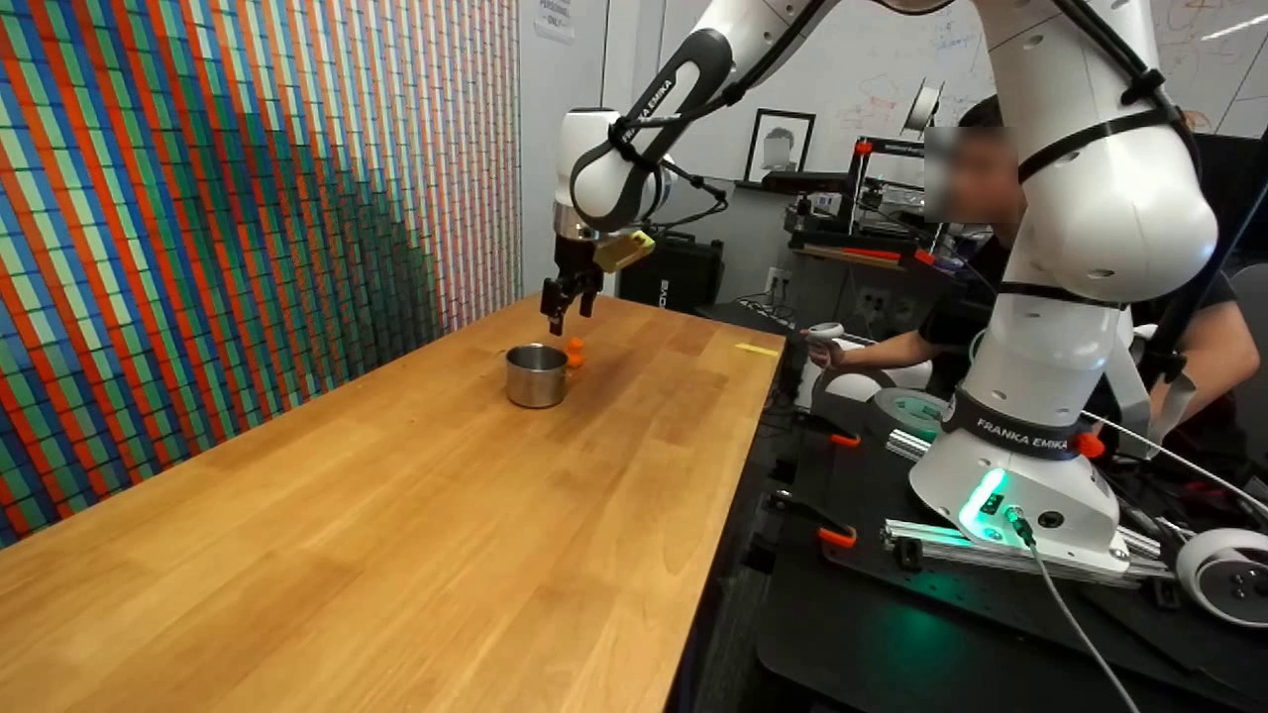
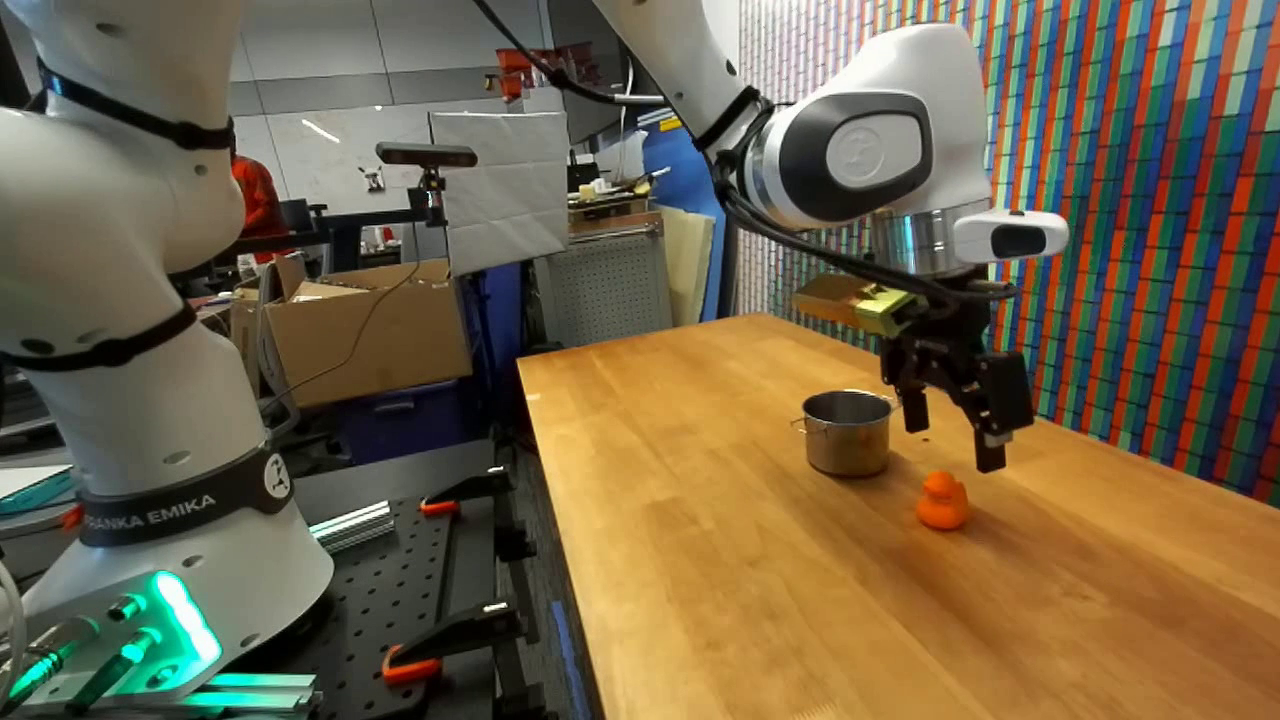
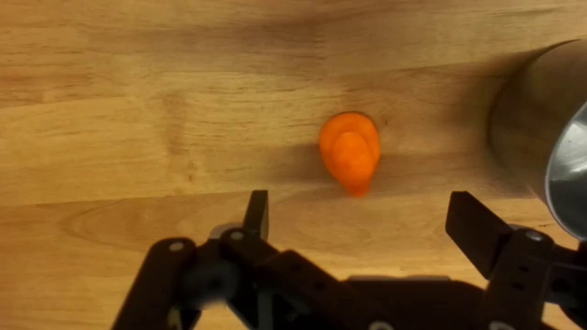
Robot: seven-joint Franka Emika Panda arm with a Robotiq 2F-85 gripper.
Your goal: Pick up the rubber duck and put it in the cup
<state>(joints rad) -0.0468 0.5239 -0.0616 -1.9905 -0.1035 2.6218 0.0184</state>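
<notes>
The end effector (image 2: 952,440) is suspended over the table (image 2: 700,480) at the right of the frame in an exterior view. Its fingers are pointed downward and set wide apart; nothing is held between them. The orange rubber duck (image 2: 942,503) is seen upright on the table, lower in that frame than the fingertips and untouched by them. The metal cup (image 2: 848,450) is stood mouth up, to the upper left of the duck in that frame. Thin side handles are noted on the cup.

In the wrist view the duck is viewed from above, just right of centre, its pointed end directed toward the bottom edge. It is placed horizontally between the fingertips and mostly higher in the frame. The cup is cut off by the right edge; bare wood is visible between cup and duck.

A multicoloured wall (image 1: 99,248) is seen beside the table in both exterior views. At the right of an exterior view, a person (image 1: 892,350) is partly hidden by the robot arm (image 1: 1100,198).
</notes>
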